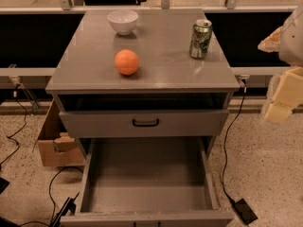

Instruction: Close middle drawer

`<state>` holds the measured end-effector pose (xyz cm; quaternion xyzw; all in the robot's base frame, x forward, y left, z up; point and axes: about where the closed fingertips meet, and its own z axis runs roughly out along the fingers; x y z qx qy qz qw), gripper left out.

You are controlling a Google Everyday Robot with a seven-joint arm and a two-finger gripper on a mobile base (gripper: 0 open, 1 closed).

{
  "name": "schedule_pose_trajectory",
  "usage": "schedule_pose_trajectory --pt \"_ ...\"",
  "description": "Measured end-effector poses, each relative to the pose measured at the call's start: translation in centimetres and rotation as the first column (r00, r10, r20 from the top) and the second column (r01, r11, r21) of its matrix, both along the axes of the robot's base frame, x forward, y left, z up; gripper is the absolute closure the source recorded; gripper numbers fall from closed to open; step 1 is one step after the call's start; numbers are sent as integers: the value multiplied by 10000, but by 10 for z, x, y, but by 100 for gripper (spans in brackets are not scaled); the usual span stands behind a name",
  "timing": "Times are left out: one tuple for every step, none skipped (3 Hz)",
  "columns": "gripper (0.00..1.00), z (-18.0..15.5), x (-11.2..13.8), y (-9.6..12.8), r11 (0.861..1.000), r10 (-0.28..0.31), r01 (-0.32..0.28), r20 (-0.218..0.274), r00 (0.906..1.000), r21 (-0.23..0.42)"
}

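Note:
The middle drawer (147,174) of the grey cabinet (142,79) is pulled far out towards me. It is a deep plain grey box and it is empty. Its low front (147,219) lies along the bottom edge of the view, with only a sliver of its black handle showing. Above it, a narrower drawer front (189,123) with a small black loop handle (145,122) stands slightly out, with a dark gap over it. My gripper (284,98), cream-coloured, hangs at the right edge of the view, beside the cabinet's right side, well apart from the open drawer and touching nothing.
On the cabinet top stand a white bowl (122,21), an orange (127,62) and a green can (200,39). A cardboard box (57,143) sits on the floor at the left. Cables and a black power brick (245,211) lie on the floor on both sides.

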<state>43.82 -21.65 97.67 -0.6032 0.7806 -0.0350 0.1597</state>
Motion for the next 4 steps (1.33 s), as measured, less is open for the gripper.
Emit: schedule_pose_trajectory --pt "0 1 0 0 10000 -4 4 28 10000 -10" --pt "0 -18 -3 0 9998 -194 194 -117 9997 6" --pt "0 -68 -16 2 9975 -699 698 -137 9975 -69" --pt "0 -135 -34 9 9907 -1323 1337 -545 9897 235"
